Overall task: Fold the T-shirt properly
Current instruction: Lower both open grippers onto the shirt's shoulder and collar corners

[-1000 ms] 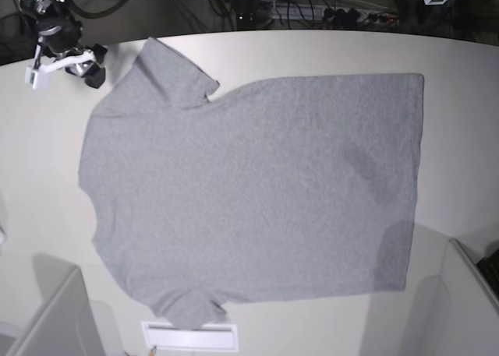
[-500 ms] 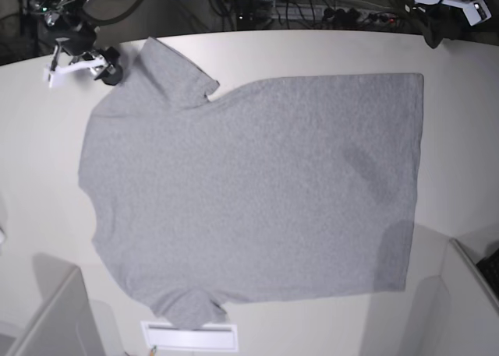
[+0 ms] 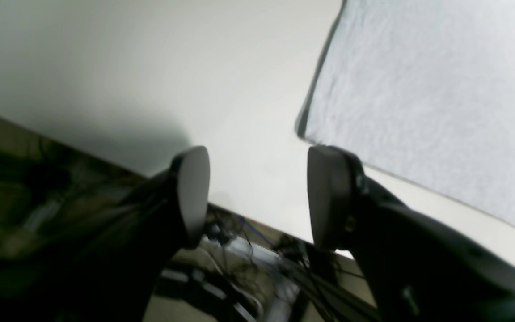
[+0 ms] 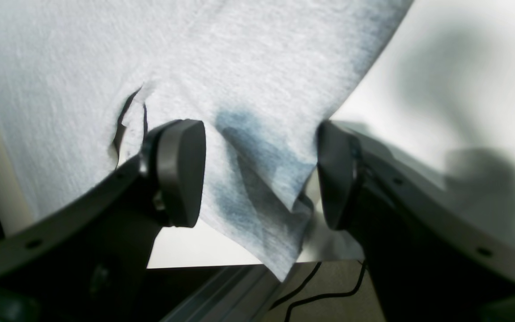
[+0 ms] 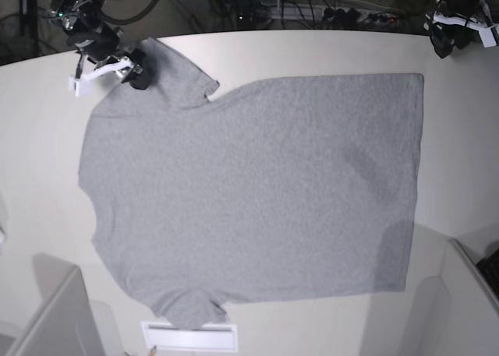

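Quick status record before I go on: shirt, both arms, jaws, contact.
T-shirt: spread flat on table, plain side up, unfolded
Right gripper: jaws open, straddling the near sleeve's edge, nothing clamped
Left gripper: jaws open, over bare table beside the shirt's hem corner, not touching it
Folds made: none

left tool (image 5: 446,30) cropped at base-view edge
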Controlling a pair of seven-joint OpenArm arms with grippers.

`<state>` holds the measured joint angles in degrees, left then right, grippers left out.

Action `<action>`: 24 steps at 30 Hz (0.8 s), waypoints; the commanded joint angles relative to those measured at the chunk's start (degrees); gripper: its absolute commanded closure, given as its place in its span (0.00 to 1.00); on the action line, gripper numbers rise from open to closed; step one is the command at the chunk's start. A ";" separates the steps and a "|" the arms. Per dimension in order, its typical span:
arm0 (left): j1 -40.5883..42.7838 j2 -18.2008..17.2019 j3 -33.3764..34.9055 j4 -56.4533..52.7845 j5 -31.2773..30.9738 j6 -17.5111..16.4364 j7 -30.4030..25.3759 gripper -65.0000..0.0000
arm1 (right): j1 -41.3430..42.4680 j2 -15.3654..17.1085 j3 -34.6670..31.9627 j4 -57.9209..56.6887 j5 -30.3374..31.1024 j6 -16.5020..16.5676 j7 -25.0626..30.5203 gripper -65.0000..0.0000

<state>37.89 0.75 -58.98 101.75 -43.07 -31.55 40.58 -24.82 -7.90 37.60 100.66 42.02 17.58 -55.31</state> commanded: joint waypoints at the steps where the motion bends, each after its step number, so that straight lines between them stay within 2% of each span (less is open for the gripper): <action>1: 0.22 -0.71 -0.49 0.09 -0.76 -0.41 -0.62 0.49 | -0.37 -0.05 -0.02 -0.57 -0.83 -0.05 -1.17 0.44; 5: -2.42 -0.62 -0.49 -2.28 -0.76 -0.41 -0.53 0.49 | 1.30 0.12 -0.02 -4.09 -0.83 -0.05 -1.26 0.45; 7: -3.82 -0.71 -0.49 -3.34 -0.76 -0.32 -0.45 0.49 | 2.18 0.12 -0.02 -5.94 -0.83 0.13 -1.26 0.51; 9: -4.97 -0.89 0.30 -4.57 -0.58 -0.32 -0.45 0.49 | 2.62 0.12 -0.02 -7.08 -0.83 0.13 -1.26 0.66; 13: -6.99 -1.85 4.78 -5.89 4.61 -0.23 -0.45 0.49 | 3.24 0.12 -0.02 -7.52 -0.83 0.22 -1.26 1.00; 16: -9.63 -1.85 5.49 -8.61 7.07 -0.23 -0.45 0.49 | 3.32 0.12 -0.02 -7.43 -0.83 0.22 -1.26 1.00; 24: -14.20 -1.85 6.81 -15.03 7.24 -0.23 0.08 0.49 | 3.32 0.21 0.33 -7.34 -0.83 0.22 -1.26 1.00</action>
<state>23.31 -1.02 -52.40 86.65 -37.06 -31.79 38.19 -20.97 -7.77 37.67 93.25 43.94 18.83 -54.87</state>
